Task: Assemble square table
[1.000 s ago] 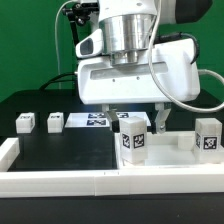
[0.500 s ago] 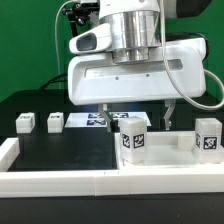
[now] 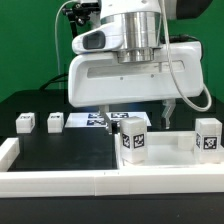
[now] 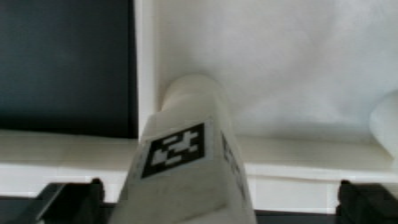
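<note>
The white square panel point(image 3: 165, 160) lies at the exterior view's right, and it also shows in the wrist view point(image 4: 302, 90). Two tagged white legs stand upright on it, one near its left corner point(image 3: 133, 140) and one at the right point(image 3: 208, 138). Two more legs point(image 3: 25, 122) point(image 3: 55, 122) lie on the black table. My gripper point(image 3: 137, 122) hangs open over the left upright leg. In the wrist view that leg point(image 4: 187, 150) stands between my gripper's point(image 4: 219, 205) spread dark fingertips point(image 4: 75, 200), touching neither.
The marker board point(image 3: 88, 121) lies flat beside the loose legs. A long white L-shaped rail point(image 3: 55, 181) runs along the front and up the exterior view's left side. A green wall and the arm's base stand behind.
The hand has turned in place. The legs and the panel have not moved.
</note>
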### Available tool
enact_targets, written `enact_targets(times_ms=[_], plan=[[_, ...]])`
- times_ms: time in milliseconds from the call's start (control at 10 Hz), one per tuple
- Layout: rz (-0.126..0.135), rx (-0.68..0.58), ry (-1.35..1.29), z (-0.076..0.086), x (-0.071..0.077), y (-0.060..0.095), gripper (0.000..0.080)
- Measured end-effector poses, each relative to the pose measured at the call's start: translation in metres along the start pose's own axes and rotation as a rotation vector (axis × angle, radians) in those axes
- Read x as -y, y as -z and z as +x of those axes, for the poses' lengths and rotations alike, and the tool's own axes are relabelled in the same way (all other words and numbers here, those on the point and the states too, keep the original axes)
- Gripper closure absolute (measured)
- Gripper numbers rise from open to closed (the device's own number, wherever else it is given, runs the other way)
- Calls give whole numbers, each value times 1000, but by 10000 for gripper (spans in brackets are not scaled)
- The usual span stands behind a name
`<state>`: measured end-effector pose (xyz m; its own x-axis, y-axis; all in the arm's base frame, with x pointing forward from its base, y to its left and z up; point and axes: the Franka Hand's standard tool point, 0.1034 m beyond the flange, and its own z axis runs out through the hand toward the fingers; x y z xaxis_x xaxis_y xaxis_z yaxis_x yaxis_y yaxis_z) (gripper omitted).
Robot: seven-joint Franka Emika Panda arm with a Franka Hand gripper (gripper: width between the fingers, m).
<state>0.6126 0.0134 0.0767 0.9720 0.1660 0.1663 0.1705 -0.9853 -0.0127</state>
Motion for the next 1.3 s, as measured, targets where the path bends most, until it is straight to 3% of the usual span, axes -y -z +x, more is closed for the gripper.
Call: enact_targets(times_ms=[500, 600, 700, 800, 900, 1300], plan=[[-20, 9, 196, -1, -5, 0, 153], [-20, 9, 196, -1, -5, 0, 323], [-20, 9, 196, -1, -5, 0, 323], [-20, 9, 196, -1, -5, 0, 458], [-20, 9, 196, -1, -5, 0, 511], [-20, 8, 138, -1, -5, 0, 510]])
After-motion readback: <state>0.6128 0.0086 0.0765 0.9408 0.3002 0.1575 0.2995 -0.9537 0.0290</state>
